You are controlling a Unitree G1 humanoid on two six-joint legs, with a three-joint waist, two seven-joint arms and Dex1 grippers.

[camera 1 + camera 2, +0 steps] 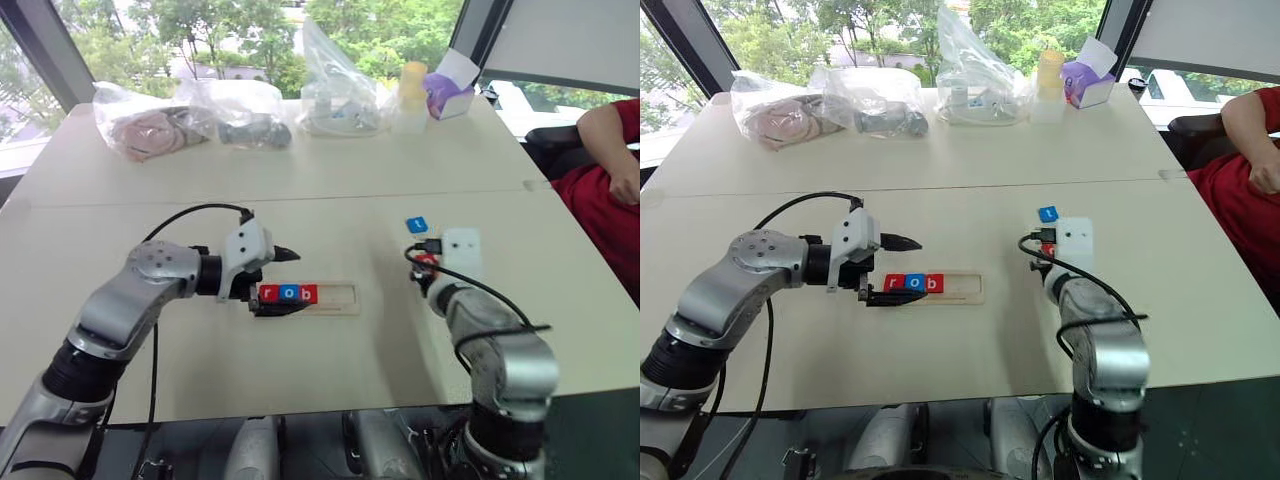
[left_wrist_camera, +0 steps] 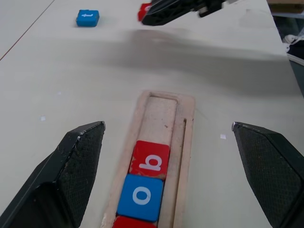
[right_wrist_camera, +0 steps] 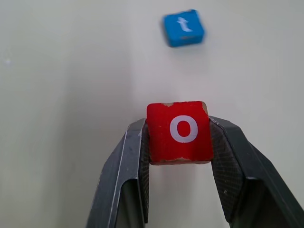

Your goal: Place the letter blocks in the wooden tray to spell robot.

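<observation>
Two fingers of the right gripper are clamping the red o block; left gripper is gaping wide astride the wooden tray, r block cut off.

Red "o" block between the right gripper's closed jaws, blue "t" block beyond, apart.

2 silver arms with black joints and looping black cables; white wrist housings; each gripper has 2 black textured fingers.
</observation>
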